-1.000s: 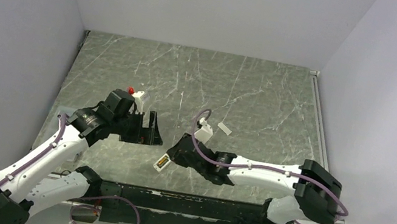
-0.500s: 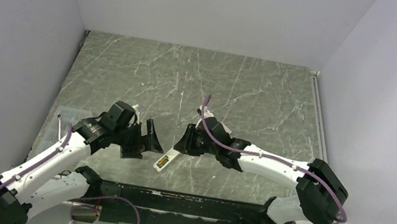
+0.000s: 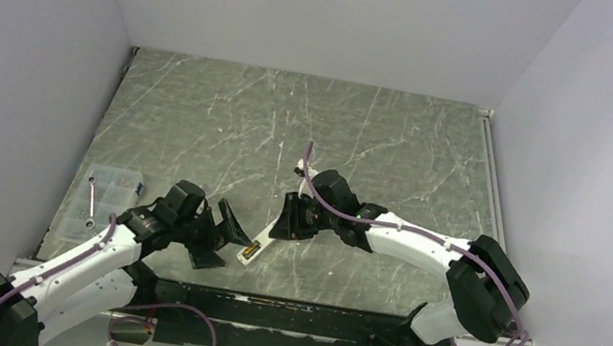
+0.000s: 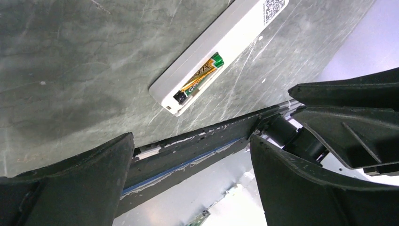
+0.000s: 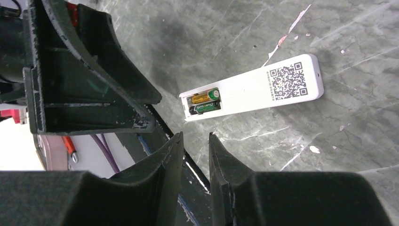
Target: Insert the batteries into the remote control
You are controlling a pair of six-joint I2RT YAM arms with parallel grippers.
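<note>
White plastic, back side up: the remote control (image 3: 255, 249) lies flat on the marble table (image 3: 385, 139), at about six o'clock from the table's middle and close to the near edge. Its battery bay is uncovered at the end that points to seven o'clock. Both batteries (image 5: 204, 101) sit inside the bay side by side, the orange-gold one and the dark green one. From the wrist views they look fully seated, though I cannot tell if the contacts press well.

The left gripper (image 3: 231, 245) stands just at nine o'clock of the remote, its jaws spread wide and holding nothing. The right gripper (image 3: 284, 222) hangs at one o'clock of the remote, above its far end. Its jaws are only a little apart and nothing is between them.

I judge the loading itself to be done. What is left, I think, is to close the bay. No cover shows in any of the views, so I cannot say where it is. A clear plastic box (image 3: 103, 199) sits at nine o'clock, well apart from the remote.
</note>
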